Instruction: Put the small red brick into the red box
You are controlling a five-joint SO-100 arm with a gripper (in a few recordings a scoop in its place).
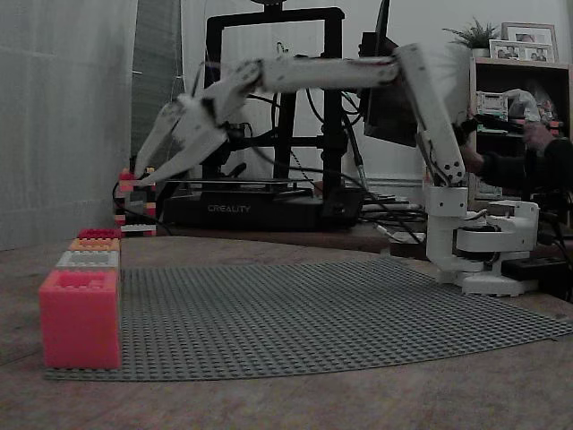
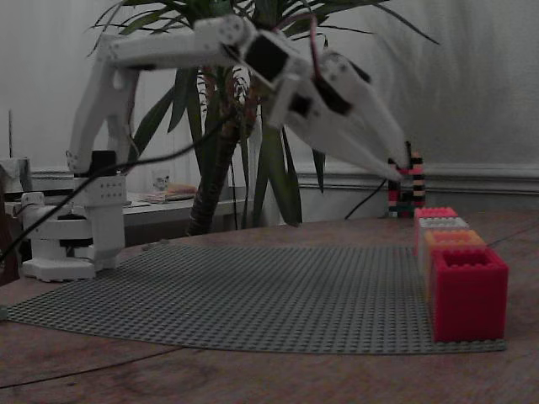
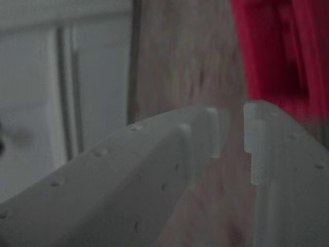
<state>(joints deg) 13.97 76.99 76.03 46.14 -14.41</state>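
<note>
My white gripper (image 1: 141, 176) hangs high in the air beyond the far end of the row of boxes, its fingers drawn together at the tips. In the wrist view the gripper (image 3: 236, 121) leaves only a thin slit between its fingertips, and bare table shows through it. The red box (image 2: 468, 291) is the nearest box in one fixed view and the farthest, low one (image 1: 98, 234) in the other. It appears as a red blur (image 3: 277, 51) ahead and to the right of the fingers. The gripper (image 2: 397, 175) is well above the boxes. The small red brick is at the top of the striped tower.
Three other boxes line the edge of the grey studded baseplate (image 1: 313, 305): salmon-pink (image 1: 79, 319), grey-white (image 1: 88, 260), orange (image 1: 94, 244). A striped brick tower (image 2: 406, 185) stands behind the gripper. A 3D printer (image 1: 269, 197) and a plant (image 2: 219, 126) are behind the table.
</note>
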